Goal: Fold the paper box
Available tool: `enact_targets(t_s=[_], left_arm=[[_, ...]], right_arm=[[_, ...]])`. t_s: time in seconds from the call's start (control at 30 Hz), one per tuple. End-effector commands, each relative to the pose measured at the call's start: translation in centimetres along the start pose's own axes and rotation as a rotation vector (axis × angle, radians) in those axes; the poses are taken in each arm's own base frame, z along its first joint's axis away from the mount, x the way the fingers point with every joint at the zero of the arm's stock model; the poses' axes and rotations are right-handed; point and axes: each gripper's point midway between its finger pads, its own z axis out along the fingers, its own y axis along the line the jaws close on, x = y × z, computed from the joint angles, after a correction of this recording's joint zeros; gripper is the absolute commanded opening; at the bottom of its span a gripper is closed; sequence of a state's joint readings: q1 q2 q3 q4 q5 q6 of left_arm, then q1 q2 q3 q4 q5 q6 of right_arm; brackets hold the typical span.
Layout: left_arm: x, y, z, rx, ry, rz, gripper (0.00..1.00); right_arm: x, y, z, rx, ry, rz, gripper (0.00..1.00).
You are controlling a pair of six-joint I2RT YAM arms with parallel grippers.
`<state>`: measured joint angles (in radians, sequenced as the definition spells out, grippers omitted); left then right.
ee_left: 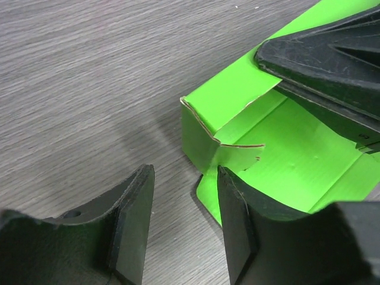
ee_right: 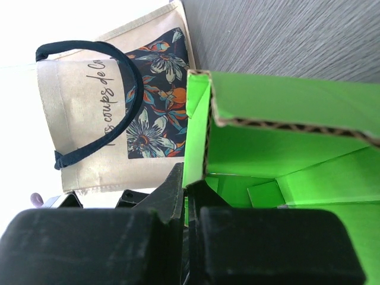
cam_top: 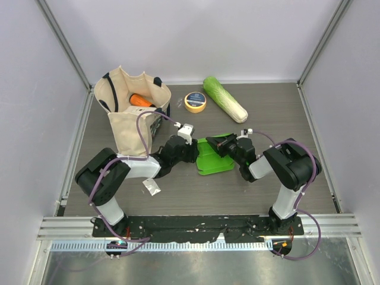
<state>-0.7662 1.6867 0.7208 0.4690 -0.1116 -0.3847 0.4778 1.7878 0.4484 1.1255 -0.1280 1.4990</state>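
Top external view puts the paper box (cam_top: 215, 159) near the middle of the bench (cam_top: 285, 119), lying open and only partly folded between your two arms. Your left claw (cam_top: 193, 153) is at its left edge and your right claw (cam_top: 218, 145) reaches in over its far part. Far left stands a tote bag (cam_top: 133, 119), with a tape roll (cam_top: 195, 102) and a cabbage (cam_top: 224, 99) to its right. A small white packet (cam_top: 151, 187) lies near the left arm.

From the left wrist you see your left claw (ee_left: 184, 222) spread, with bare bench in the gap. Its right finger (ee_left: 234, 231) is just beside the box's (ee_left: 285, 160) near corner flap, and you cannot tell whether they touch. The right claw (ee_left: 279, 74) pinches a raised side wall there.

The right wrist view confirms that the right claw (ee_right: 187, 190) is pressed together on a thin green wall of the box (ee_right: 285, 148), with the tote bag (ee_right: 101, 119) beyond.
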Motion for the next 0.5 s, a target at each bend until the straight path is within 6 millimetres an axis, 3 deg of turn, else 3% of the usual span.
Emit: enact_targets(t_s=[0.0,0.23,0.47], left_arm=[[-2.8,-1.4,-0.5,0.044,-0.106,-0.022,0.52],[-3.6,-0.8,0.2,-0.005,-0.122,-0.027,0.45],[-4.0,0.0,0.7,-0.066,-0.143,-0.015,0.47]], right_arm=[[0.2,2.0,-0.3,-0.072,0.001,-0.009,0.01],[0.5,2.8,-0.3,-0.090,0.006,0.006,0.01],[0.9,2.9,-0.2,-0.099,0.008,0.038,0.01]])
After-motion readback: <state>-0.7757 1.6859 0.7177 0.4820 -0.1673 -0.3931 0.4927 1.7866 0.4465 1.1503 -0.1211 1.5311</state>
